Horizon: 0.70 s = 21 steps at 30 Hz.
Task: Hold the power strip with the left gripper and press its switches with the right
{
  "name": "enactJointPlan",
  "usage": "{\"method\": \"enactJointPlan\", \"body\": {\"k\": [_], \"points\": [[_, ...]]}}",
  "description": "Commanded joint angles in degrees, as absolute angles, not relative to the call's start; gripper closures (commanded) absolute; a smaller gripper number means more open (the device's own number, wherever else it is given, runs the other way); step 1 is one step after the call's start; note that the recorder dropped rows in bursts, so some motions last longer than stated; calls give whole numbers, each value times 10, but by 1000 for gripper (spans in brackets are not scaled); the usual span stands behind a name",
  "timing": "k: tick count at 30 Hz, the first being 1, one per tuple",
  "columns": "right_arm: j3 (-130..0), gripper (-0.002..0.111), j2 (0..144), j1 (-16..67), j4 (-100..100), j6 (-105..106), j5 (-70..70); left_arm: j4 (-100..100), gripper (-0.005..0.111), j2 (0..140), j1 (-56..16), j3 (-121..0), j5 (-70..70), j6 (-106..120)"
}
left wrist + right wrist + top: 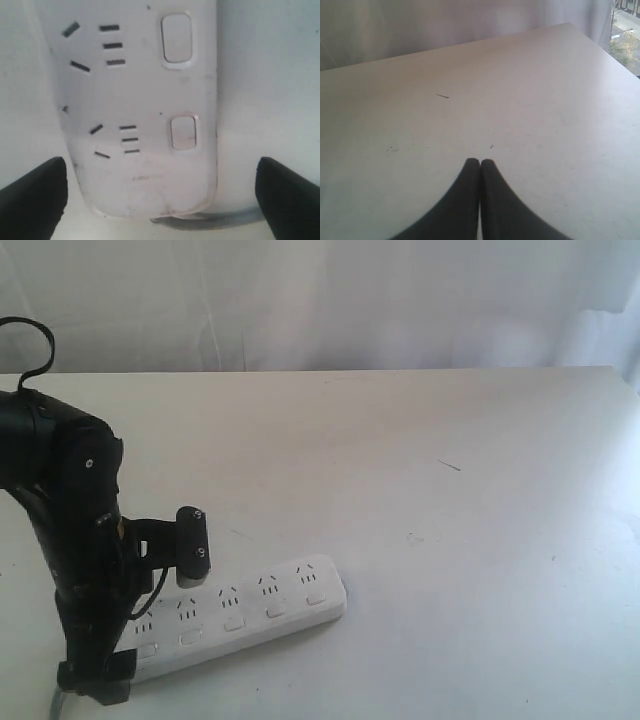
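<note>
Left claw [160, 197] spread wide, straddling one rounded end of the power strip [240, 615] without touching it, toward the tabletop's [450, 540] near-left corner. Right claw [479, 170] is pressed together above the tabletop.

A white table [450, 490] spans the scene. A pale curtain [350, 300] hangs behind it. A window [627, 35] admits daylight.

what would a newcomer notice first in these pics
The white power strip lies at the lower left of the exterior view, on a pale table. The black left gripper stands open astride its rounded end, touching neither side. The right gripper is shut over bare table, with no strip in its view.
</note>
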<state>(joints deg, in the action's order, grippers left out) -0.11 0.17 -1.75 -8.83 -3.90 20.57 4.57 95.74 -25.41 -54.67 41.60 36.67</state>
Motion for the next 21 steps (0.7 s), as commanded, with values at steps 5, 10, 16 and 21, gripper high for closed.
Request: {"method": "enactJointPlan", "body": {"k": [5, 10, 16, 21], "points": [[0, 108, 0, -17, -88, -43, 202, 18, 2, 956, -252, -548, 383, 353], [0, 108, 0, -17, -88, -43, 202, 18, 2, 958, -252, -548, 382, 343], [0, 108, 0, -17, -88, -43, 202, 18, 2, 988, -252, -548, 390, 330], [0, 108, 0, -17, -88, -43, 202, 18, 2, 994, -252, -548, 386, 330]]}}
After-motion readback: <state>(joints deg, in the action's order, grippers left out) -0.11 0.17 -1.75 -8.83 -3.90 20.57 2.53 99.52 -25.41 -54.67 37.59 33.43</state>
